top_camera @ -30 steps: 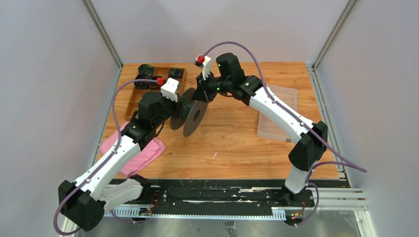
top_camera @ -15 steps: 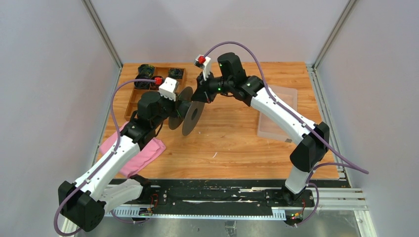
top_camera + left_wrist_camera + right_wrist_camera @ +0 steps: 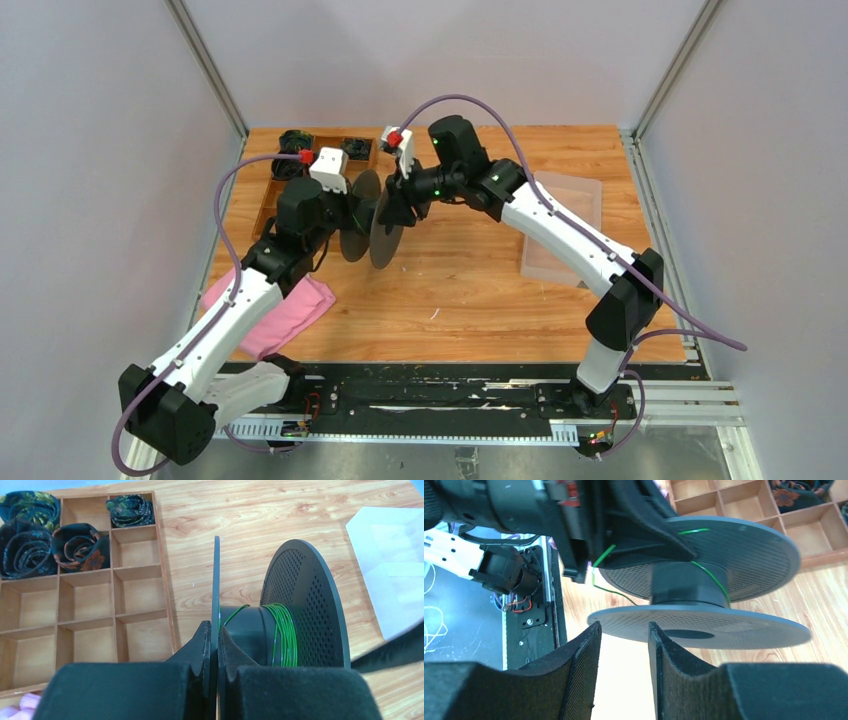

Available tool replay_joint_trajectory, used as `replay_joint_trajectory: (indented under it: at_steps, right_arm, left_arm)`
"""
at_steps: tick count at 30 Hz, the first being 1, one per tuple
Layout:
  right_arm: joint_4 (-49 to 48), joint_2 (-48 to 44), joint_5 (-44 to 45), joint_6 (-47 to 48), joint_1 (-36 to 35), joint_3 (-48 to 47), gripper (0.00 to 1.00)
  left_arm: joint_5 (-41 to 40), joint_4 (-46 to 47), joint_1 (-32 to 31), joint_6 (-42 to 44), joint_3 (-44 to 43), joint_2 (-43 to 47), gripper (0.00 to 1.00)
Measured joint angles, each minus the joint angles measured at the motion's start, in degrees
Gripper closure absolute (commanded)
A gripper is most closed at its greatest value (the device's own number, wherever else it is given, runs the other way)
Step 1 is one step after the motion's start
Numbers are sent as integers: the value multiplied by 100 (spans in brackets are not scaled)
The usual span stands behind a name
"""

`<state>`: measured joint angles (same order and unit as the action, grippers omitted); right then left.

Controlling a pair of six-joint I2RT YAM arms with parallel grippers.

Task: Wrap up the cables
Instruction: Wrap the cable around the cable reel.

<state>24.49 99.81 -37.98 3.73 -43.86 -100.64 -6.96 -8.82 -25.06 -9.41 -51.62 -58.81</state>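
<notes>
Tabletop [image 3: 470, 290]: L gripper [image 3: 214, 650] clamps spool [image 3: 305, 605] rim

— What do we see of the cable [image 3: 286, 636]?

— A thread-thin green wire. Several turns sit in a tight band round the black hub [image 3: 247, 630] of the spool [image 3: 307, 605], hard against the perforated flange. One strand arches across the otherwise bare hub.

— And from the right wrist?

— There the cable [image 3: 711, 581] crosses the hub aslant, and a loose strand [image 3: 616, 594] leaves it in a slack bend past the flange edge. We can make out its free end; it seems to run up in front of dark parts.
</notes>
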Motion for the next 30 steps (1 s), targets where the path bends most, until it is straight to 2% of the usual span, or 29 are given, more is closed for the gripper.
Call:
replay_joint_trajectory:
  at_steps: [8, 17, 21, 30]
  right_arm:
    - [103, 0, 120, 339, -393, 0, 59]
    - [90, -24, 433, 450, -442, 70, 57]
    - [96, -201, 717, 546, -444, 411, 52]
    - [111, -785, 1152, 994, -444, 1141, 49]
  left_arm:
    - [-107, -321, 52, -518, -166, -179, 100]
    - [-101, -824, 304, -1482, -323, -479, 100]
    - [-4, -953, 487, -2028, -341, -656, 99]
    - [579, -922, 588, -2959, -341, -1246, 100]
